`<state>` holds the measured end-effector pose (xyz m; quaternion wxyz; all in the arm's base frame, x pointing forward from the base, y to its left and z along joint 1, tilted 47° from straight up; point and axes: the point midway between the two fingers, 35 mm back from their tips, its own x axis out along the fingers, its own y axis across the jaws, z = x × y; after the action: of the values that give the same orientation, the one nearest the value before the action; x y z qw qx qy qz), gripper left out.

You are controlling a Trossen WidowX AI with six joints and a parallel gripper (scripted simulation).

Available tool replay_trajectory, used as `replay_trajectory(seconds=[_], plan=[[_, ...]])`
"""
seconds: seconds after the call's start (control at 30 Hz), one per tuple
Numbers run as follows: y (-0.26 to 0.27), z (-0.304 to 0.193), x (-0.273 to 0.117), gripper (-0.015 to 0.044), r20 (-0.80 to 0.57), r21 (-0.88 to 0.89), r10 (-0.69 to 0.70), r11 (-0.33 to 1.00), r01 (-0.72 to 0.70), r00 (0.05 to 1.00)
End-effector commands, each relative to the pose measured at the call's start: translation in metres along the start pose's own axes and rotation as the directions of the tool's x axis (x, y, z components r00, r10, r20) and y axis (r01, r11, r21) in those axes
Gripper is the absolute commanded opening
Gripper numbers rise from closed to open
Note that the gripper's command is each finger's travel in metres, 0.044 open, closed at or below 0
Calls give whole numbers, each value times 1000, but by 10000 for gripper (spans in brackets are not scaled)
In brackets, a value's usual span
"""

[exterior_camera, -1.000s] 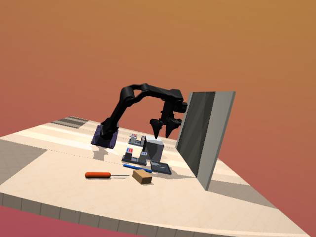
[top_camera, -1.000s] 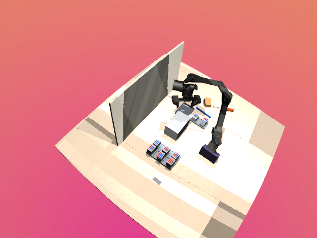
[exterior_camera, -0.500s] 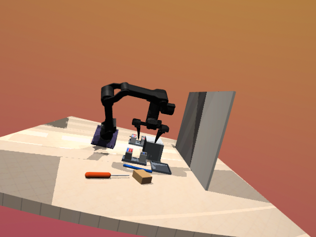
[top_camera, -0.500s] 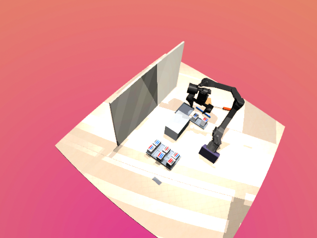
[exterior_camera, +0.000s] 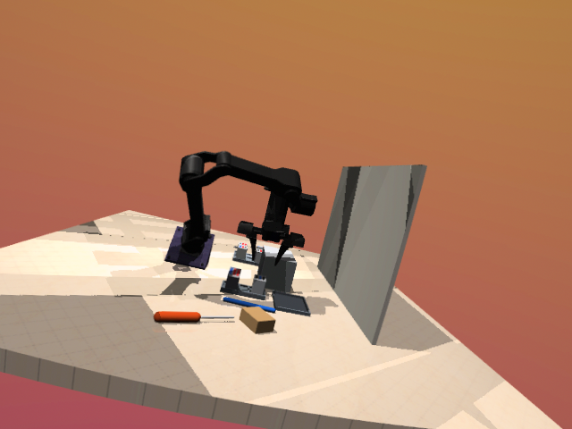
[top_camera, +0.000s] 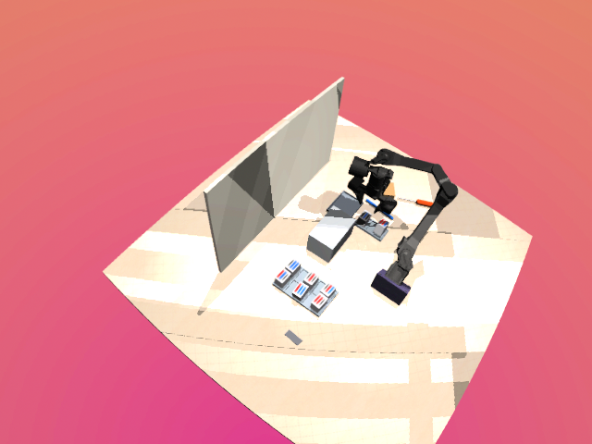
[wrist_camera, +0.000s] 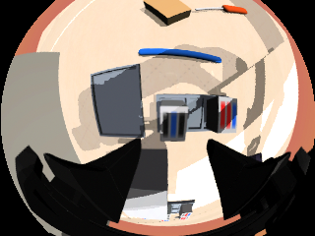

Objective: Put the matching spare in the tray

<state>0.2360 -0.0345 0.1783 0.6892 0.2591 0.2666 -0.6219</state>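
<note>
My gripper point(top_camera: 368, 207) point(exterior_camera: 264, 261) point(wrist_camera: 174, 144) is open and empty, fingers pointing down above the small rack point(exterior_camera: 244, 290) point(wrist_camera: 195, 115). One spare there point(exterior_camera: 259, 279) point(wrist_camera: 173, 123) has blue and dark stripes on a white top and lies between and just beyond the fingertips in the wrist view. The other point(top_camera: 383, 223) point(exterior_camera: 234, 272) point(wrist_camera: 226, 114) has two red stripes and a blue one. The dark grey tray point(top_camera: 343, 203) point(exterior_camera: 290, 302) point(wrist_camera: 118, 103) is empty. Several more striped spares stand in the larger rack point(top_camera: 319, 287). The mounted unit's printed back is not visible.
A grey box point(top_camera: 329, 234) point(exterior_camera: 279, 274) point(wrist_camera: 155, 169) stands beside the small rack and tray. A tall panel point(top_camera: 301, 157) point(exterior_camera: 374, 231) point(wrist_camera: 34, 108) stands beyond. A blue rod point(exterior_camera: 249, 305) point(wrist_camera: 179, 54), brown block point(exterior_camera: 256, 319) point(wrist_camera: 167, 10) and orange screwdriver point(top_camera: 424, 203) point(exterior_camera: 178, 316) lie nearby.
</note>
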Motion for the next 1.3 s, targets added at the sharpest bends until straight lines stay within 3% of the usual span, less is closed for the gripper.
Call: replay_trajectory(seconds=[0.0, 1.27], plan=[[0, 0, 4, 300, 4, -5, 0, 1000, 0, 1000], [1, 1, 65, 300, 3, -3, 2, 1000, -2, 1000]])
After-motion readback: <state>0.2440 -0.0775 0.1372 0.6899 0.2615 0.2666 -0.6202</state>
